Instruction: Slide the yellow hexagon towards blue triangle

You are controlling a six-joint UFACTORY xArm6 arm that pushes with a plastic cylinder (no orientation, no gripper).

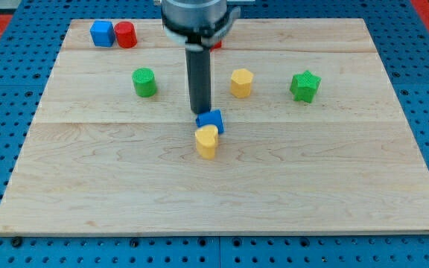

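The yellow hexagon plastic block (241, 82) sits toward the table's far edge, slightly right of centre, upright on a flat face with no marked long axis. It looks light, stiff and smooth, so it should slide readily on the pale wooden table (88, 193); I would press mid-face, not on a corner. The small blue triangle block (211, 120) lies near the table's centre, touching a yellow heart-like block (207, 141). There is no hand; my tip (201, 112) rests just behind the blue triangle.
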